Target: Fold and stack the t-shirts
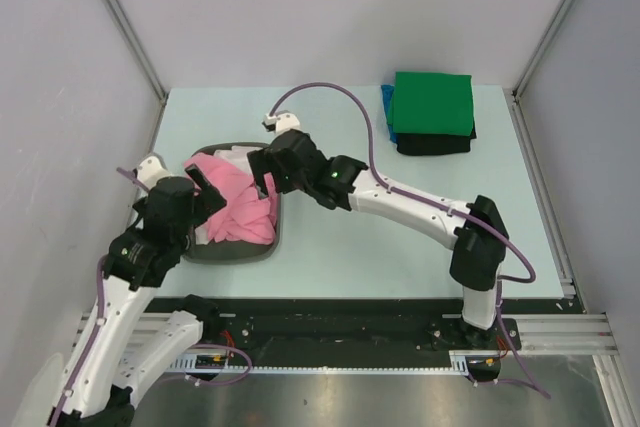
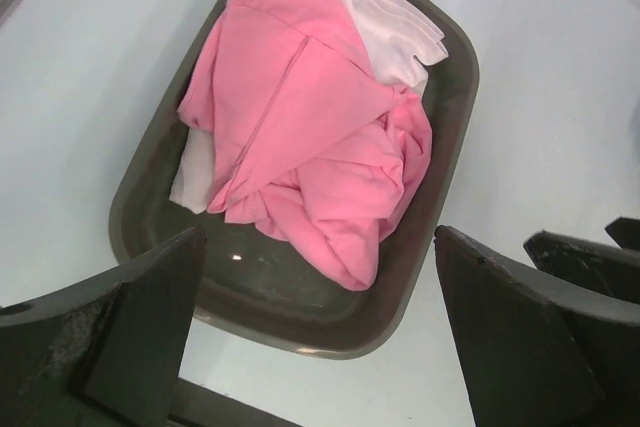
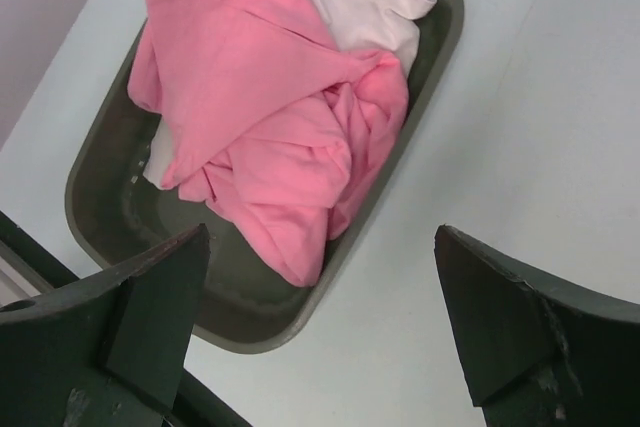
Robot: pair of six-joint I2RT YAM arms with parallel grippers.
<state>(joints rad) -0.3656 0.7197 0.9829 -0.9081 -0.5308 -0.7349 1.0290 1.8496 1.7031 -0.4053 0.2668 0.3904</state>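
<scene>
Hovering over the grey tray (image 1: 235,252), both arms point their fingers down at the heap of cloth inside it. The left gripper (image 1: 205,187) hangs over the tray's nine o'clock side and the right gripper (image 1: 260,172) over its one o'clock corner. Both are spread as wide as they go and hold nothing. That wide gap suits loose cloth, since it lets the fingers drop around a fat fold rather than pinch a thin edge.

The tray sits at about nine o'clock on the table (image 1: 400,237). In it the pink t-shirt (image 1: 240,202) lies crumpled on top, and the white t-shirt (image 2: 395,27) shows beneath it toward the far end. Lying uppermost, the pink one is probably the next to be lifted.

At about one o'clock on the table a neat pile is started, well apart from the tray. The green t-shirt (image 1: 432,102) is on top, the blue t-shirt (image 1: 387,112) peeks out at its nine o'clock edge and the black t-shirt (image 1: 435,142) shows at six o'clock below. Keeping the pile far off leaves the middle of the table bare for spreading and folding.

Three shirts look done and two remain, so the task seems a little past halfway.
</scene>
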